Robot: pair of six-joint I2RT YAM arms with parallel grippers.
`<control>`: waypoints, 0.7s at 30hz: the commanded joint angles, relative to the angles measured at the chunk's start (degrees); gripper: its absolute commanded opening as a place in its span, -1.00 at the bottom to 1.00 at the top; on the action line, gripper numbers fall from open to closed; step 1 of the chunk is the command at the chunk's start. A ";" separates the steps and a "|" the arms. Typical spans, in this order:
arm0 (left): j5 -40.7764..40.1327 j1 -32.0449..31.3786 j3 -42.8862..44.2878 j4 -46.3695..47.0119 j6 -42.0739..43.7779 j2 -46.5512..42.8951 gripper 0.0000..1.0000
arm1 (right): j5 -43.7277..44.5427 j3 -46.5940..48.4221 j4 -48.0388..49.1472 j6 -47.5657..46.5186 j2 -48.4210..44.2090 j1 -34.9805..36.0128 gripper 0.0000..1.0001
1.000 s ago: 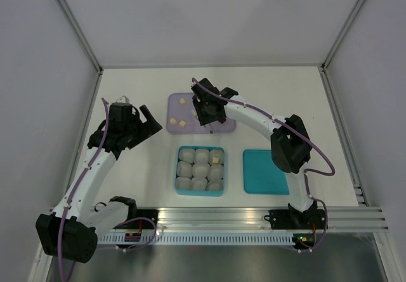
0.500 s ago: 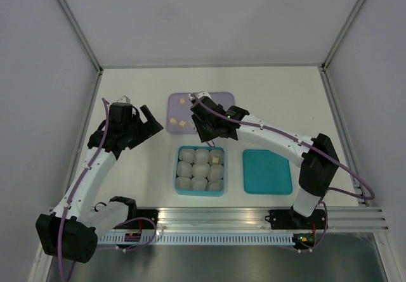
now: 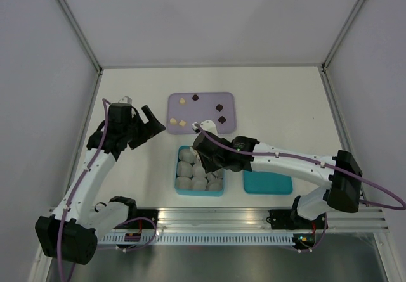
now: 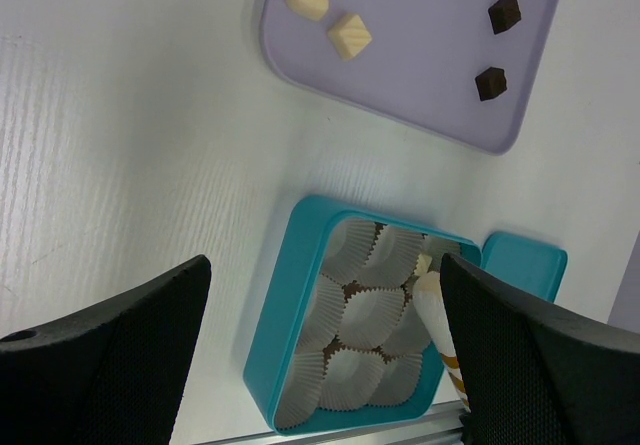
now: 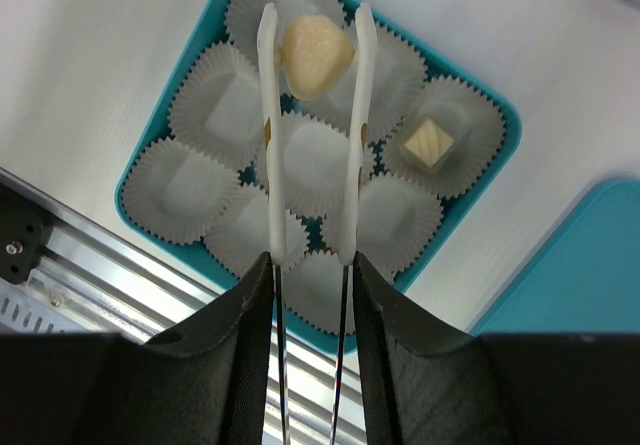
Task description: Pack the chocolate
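Moved R gripper (image 5: 316, 17) from lavender tray (image 4: 420, 75) to over teal box (image 4: 280, 305) | clamped on cream choc (image 5: 316, 57) above paper cups (image 5: 215, 105) | L gripper (image 3: 151, 122) fingers apart, left of tray | other choc pcs (image 4: 350, 37) on tray

Teal box (image 4: 285, 310), teal lid (image 3: 266, 185), lavender tray (image 3: 206, 108)
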 commanded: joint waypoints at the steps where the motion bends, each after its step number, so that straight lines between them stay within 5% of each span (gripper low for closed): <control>1: 2.78 -0.16 -0.33 1.74 1.21 -2.01 0.99 | 1.90 -1.91 0.58 5.32 -2.23 1.21 -0.84; 21: 3.05 -0.24 -0.77 1.74 1.56 -2.89 0.99 | 4.45 -0.51 -1.00 6.91 4.18 1.74 -0.81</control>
